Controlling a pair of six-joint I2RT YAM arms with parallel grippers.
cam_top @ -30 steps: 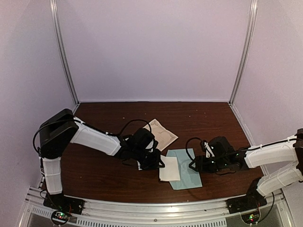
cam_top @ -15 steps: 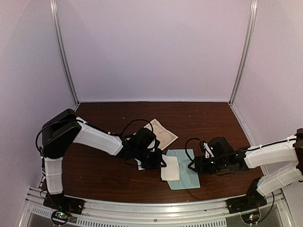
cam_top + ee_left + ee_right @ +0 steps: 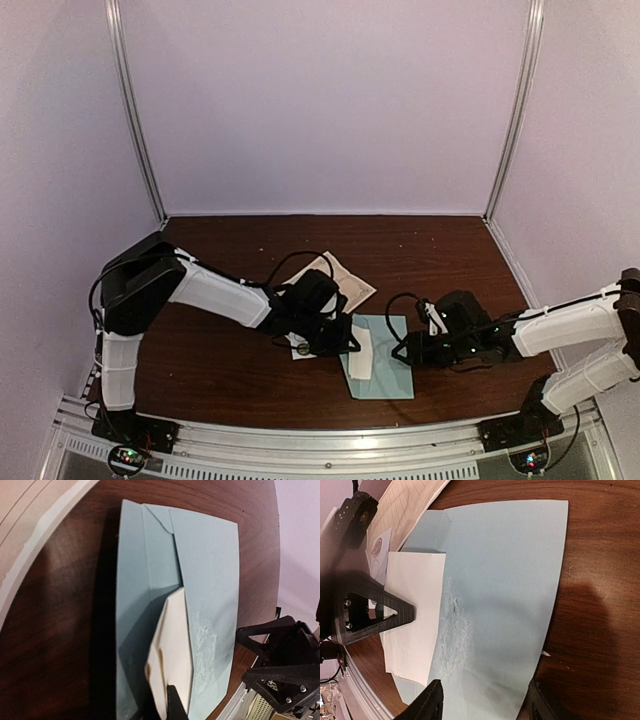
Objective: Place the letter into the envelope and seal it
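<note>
Letter [image 3: 362,350], cream-white folded sheet: clenched at its trailing edge in the left jaws and carried toward the right jaws over the last second. From above, the broad white rectangle that lay exposed then has shrunk to a narrow strip. The left arm has reached further across the bench [image 3: 220,370] to bring this about. Reading: insertion is under way and well advanced, but not complete; sealing has not begun. The sheet's leading edge disappears along a scuffed line on the envelope, judged to be the pocket mouth; how deep it sits inside cannot be seen. Envelope [image 3: 392,350], pale teal-blue paper, rectangular: lies flat on the bench between the two sets of jaws, a little nearer the left jaws' side than where it lay a second ago. Its open side faces the left jaws and its opposite long edge lies beneath the right jaws. Surface smooth apart from a rough, whitish, crinkled band running lengthwise beside the letter's edge, possibly an adhesive strip or torn paper. Folded-back panels show at one short end, so the flap is judged unsealed. Right jaws: released, fingertips standing apart over the envelope's nearest edge; whether they press on the paper cannot be told. Sundries: printed cream sheet [image 3: 345,280] behind the left jaws, on the side away from the right jaws; small white sticker [image 3: 300,349] just beside the left jaws.
</note>
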